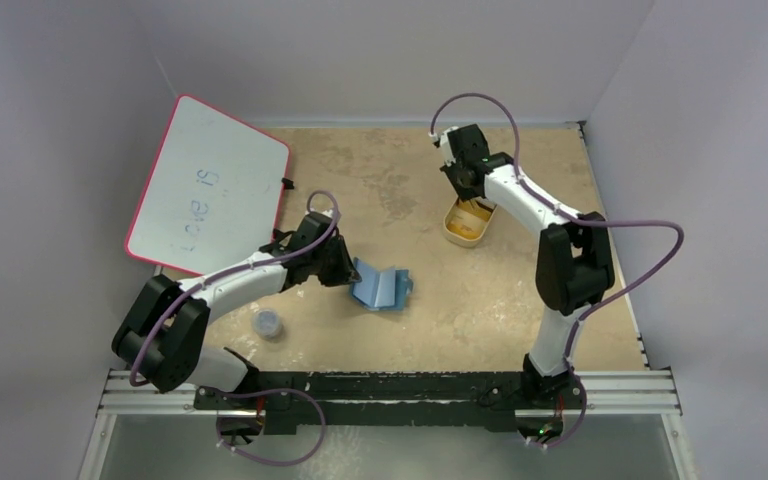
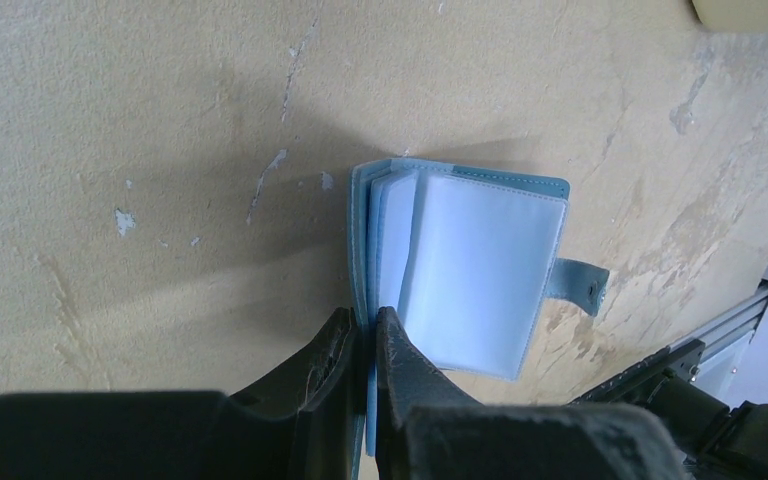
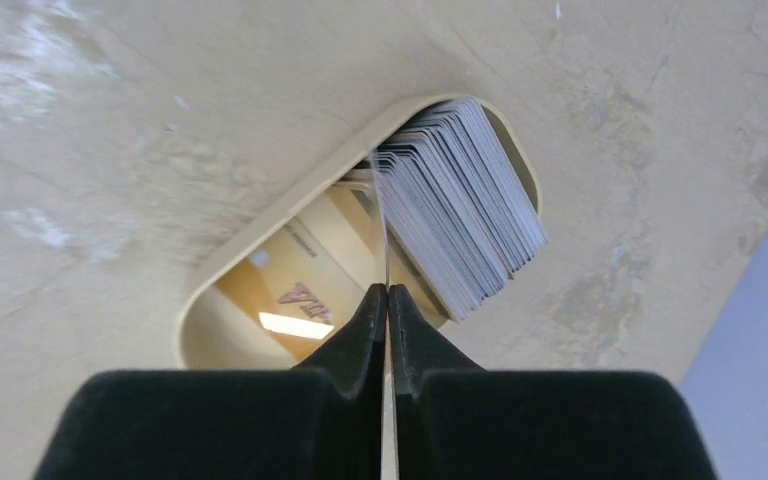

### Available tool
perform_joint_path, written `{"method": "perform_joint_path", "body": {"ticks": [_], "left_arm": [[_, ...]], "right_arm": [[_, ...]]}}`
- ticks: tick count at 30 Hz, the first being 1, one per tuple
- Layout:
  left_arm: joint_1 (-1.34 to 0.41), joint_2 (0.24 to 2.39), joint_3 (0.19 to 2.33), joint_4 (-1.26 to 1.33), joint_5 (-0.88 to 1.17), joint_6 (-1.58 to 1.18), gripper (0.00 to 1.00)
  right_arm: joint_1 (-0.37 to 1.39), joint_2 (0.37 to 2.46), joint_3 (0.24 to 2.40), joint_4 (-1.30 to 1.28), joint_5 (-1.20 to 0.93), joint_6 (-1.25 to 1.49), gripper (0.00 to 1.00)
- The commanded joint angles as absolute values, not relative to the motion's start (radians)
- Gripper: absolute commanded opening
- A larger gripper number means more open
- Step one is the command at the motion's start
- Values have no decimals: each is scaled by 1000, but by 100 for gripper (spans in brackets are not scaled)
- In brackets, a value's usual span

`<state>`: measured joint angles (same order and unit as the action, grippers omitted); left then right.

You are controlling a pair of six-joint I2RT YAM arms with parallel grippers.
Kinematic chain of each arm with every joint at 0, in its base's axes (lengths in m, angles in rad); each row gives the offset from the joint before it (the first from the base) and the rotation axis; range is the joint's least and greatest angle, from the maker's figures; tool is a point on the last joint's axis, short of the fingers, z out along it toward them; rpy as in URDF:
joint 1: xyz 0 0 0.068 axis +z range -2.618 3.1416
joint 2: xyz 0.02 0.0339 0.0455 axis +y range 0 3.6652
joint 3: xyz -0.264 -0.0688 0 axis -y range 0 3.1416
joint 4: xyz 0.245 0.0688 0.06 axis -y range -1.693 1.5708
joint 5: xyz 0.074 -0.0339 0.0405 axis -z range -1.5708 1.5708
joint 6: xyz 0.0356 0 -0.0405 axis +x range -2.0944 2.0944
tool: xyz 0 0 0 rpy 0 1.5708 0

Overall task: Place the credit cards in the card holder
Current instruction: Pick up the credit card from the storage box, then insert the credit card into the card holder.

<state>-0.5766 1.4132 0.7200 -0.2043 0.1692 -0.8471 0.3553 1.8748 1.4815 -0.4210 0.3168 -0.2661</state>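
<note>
The blue card holder [image 1: 380, 287] lies open on the table with its pale clear pockets [image 2: 475, 265] showing. My left gripper [image 1: 345, 268] is shut on the holder's left cover [image 2: 363, 230], which stands edge-up between the fingers [image 2: 400, 350]. A stack of grey-edged credit cards [image 3: 460, 215] leans in the beige oval tray [image 3: 260, 225], and an orange card [image 3: 300, 290] lies flat on its floor. My right gripper [image 3: 387, 292] hangs over the tray [image 1: 457, 237], shut on one thin card [image 3: 379, 200] seen edge-on and standing apart from the stack.
A pink-rimmed whiteboard [image 1: 210, 185] leans at the back left. A small round jar [image 1: 268, 323] sits near the left arm's base. The metal rail [image 1: 400, 390] runs along the table's near edge. A corner of the tray [image 2: 750, 12] shows in the left wrist view.
</note>
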Motion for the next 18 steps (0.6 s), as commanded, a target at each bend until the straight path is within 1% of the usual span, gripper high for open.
{"method": "perform_joint_path", "body": {"ticks": [1,5,7,10,13,14,16,18], "left_arm": [[-578,1387,772,-205,158,-868,0],[-578,1388,776,-162,181,-878,0],[-578,1390,768,-118,183,-888,0],[-578,1415,757,-40,202,-911,0],[-578,1454,740,58,243,-962,0],[-578,1466,733,86,250,-978,0],[-578,1482,719,130,249,-991,0],[-578,1490,704,160,225,-994,0]], "right_arm": [[370,1777,1550,-569,149,-125,0],[382,1706,1535,-605,67,-44,0],[385,1644,1496,-575,4,25,0],[395,1529,1381,-451,-158,137,0],[431,1419,1245,-313,-252,289,0],[440,1387,1191,-240,-312,325,0],[452,1344,1083,-115,-417,385,0],[464,1326,1020,-53,-455,452,0]]}}
